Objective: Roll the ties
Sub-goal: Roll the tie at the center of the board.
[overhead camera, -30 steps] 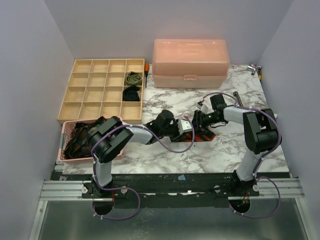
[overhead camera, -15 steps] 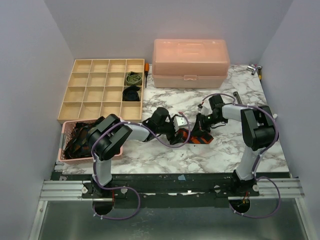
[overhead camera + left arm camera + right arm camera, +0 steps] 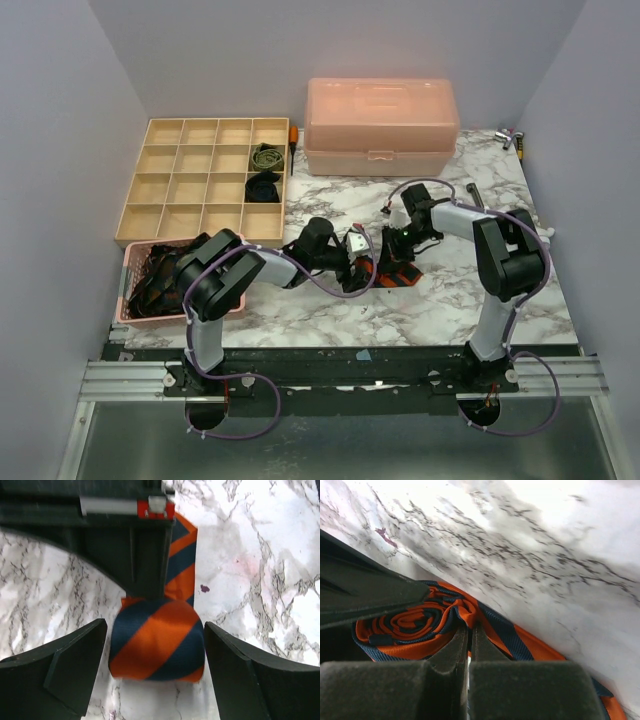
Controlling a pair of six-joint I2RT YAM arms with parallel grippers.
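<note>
On the marble table (image 3: 440, 290), a rolled striped tie (image 3: 156, 642) lies between the spread fingers of the left gripper (image 3: 155, 630). The right gripper (image 3: 469, 632), closed tight, meets it from 2 o'clock. Whether fabric is pinched is unclear.

Pink lidded box (image 3: 381, 125) on marble table (image 3: 450, 300); wooden 16-compartment tray (image 3: 180, 190) beside it; pink basket (image 3: 127, 290) nearer.

Orange-and-navy striped tie (image 3: 156, 642), coiled on marble table (image 3: 260, 555), loose tail trailing
</note>
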